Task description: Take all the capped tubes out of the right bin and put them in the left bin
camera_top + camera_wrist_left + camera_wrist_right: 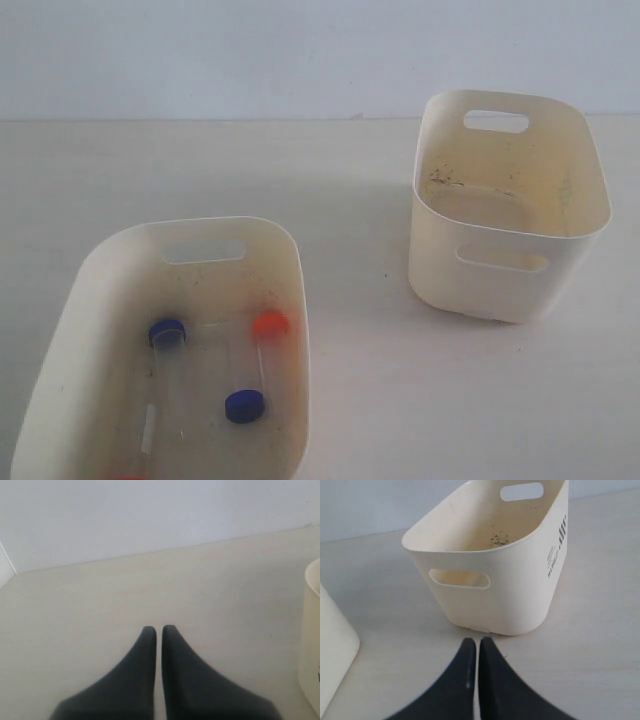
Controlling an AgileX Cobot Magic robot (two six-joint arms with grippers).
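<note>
Both pincers are pressed together with nothing between them. The left pincer (158, 628) hangs over bare counter (100, 605), and the right pincer (478, 641) is held up just in front of the right bin (485, 605). My guess is they're parked like that because there's nothing to fetch, so the job looks about done. The bit of that bin's floor I can see only has dark specks, no tubes. The capped tubes (160, 380) lie flat in the left bin (200, 226) on its speckled floor. Their slim clear bodies nearly vanish, so you mostly spot two dark blue caps (167, 332), one orange cap (269, 324), and a sliver of orange at the frame edge.
</note>
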